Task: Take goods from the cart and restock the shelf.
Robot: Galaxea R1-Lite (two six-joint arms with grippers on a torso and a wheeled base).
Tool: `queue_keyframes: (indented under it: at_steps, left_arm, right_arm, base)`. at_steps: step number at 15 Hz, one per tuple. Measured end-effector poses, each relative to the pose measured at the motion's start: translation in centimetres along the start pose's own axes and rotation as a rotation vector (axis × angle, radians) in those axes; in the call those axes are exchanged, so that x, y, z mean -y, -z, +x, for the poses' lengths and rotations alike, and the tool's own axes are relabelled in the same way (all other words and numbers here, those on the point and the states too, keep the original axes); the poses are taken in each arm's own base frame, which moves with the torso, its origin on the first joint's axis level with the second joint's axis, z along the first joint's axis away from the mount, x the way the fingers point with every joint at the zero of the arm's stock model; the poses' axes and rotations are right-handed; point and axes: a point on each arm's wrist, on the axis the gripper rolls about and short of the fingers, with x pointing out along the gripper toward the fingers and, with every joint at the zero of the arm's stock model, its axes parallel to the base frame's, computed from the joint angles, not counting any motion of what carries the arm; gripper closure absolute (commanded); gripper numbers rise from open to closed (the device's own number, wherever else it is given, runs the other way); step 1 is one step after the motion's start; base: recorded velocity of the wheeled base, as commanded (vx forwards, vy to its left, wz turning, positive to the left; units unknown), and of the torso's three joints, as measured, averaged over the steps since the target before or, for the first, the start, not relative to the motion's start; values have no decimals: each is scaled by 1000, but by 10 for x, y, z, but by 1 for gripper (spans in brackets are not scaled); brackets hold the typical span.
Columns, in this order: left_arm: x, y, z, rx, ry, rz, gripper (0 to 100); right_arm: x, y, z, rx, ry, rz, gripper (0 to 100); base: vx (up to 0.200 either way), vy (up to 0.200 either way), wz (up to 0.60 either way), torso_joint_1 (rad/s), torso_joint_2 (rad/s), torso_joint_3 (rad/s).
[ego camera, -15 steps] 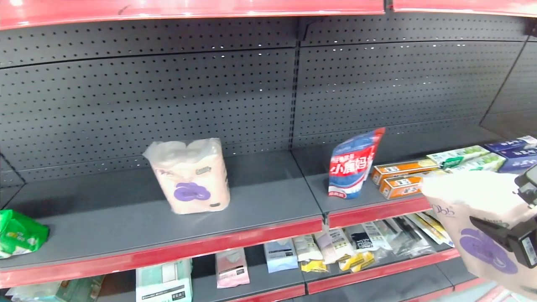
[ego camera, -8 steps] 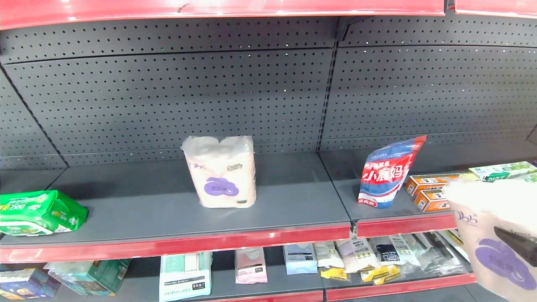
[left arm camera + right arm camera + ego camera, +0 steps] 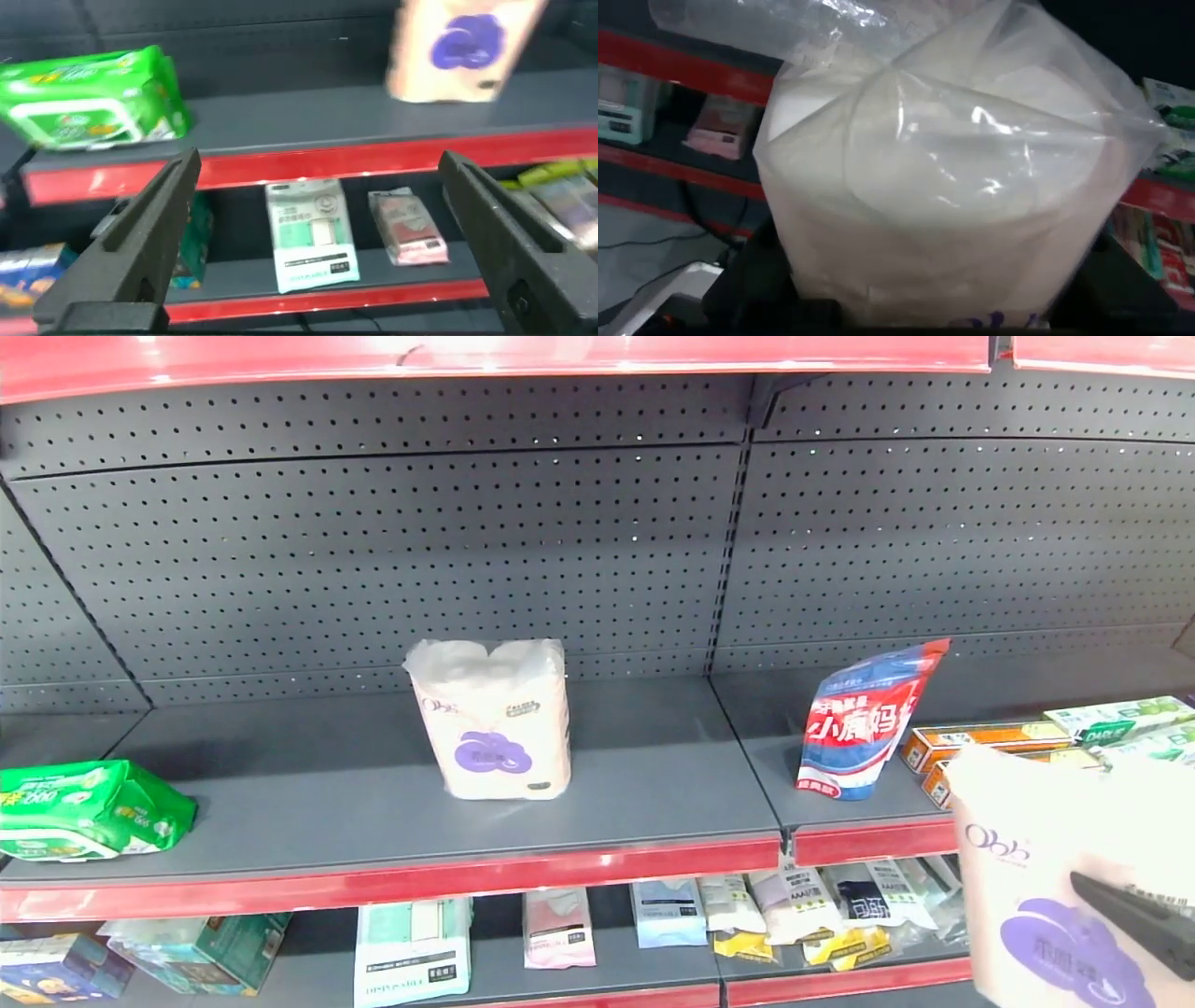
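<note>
Far left on the grey shelf (image 3: 308, 803), a green pack (image 3: 89, 807) lay flat near the red front strip (image 3: 467, 873). Your left hand (image 3: 318, 224) was wide open with nothing between its fingers. It faced that strip, level with the small packets (image 3: 560, 926) on the lower shelf (image 3: 597, 980). Mid-shelf, one tissue roll pack (image 3: 493, 719) with a purple label stood upright, well apart from the green pack. Right of the shelf joint, a red-and-blue pouch (image 3: 864, 719) stood with its top tilted right, just beside the orange boxes (image 3: 980, 735) lying flat. Green-and-white boxes (image 3: 1116, 717) lay further right. At far right, your right hand (image 3: 938, 299) was clamped on a second tissue roll pack (image 3: 1027, 859) with the same purple label. It was held off the shelf in front of the orange boxes, partly covering them in the head view. One dark finger (image 3: 1134, 913) lay across its front face. In the right wrist view, the wrap's top bulged up between the fingers.
</note>
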Motion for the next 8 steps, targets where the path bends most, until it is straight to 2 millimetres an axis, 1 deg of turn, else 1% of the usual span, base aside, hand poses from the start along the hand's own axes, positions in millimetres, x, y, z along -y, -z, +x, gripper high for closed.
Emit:
queue_keyframes:
  at_steps: [1, 2, 4, 6, 7, 8]
  left_arm:
    - [0, -5, 0, 4, 4, 1, 0]
    - [-1, -16, -1, 11, 5, -9, 0]
    - [-2, -47, 6, 0, 5, -41, 0]
    - [-4, -76, 28, -52, -17, -58, 0]
    - [-5, -88, 45, -85, -36, -59, 0]
    - [-7, -96, 63, -122, -43, -53, 0]
  right_arm:
    - [-2, 2, -1, 12, -34, -6, 100]
    - [-2, 2, -2, 7, -13, -9, 100]
    - [0, 1, -1, -21, 69, 3, 100]
    - [1, -2, 1, -20, 70, 37, 100]
    - [1, -2, 1, -22, 69, 46, 100]
    - [1, 0, 2, -29, 69, 49, 100]
  base:
    - [0, 0, 0, 0, 0, 0]
    - [0, 0, 0, 0, 0, 0]
    - [0, 0, 0, 0, 0, 0]
    - [0, 0, 0, 0, 0, 0]
    - [0, 0, 0, 0, 0, 0]
    - [0, 0, 0, 0, 0, 0]
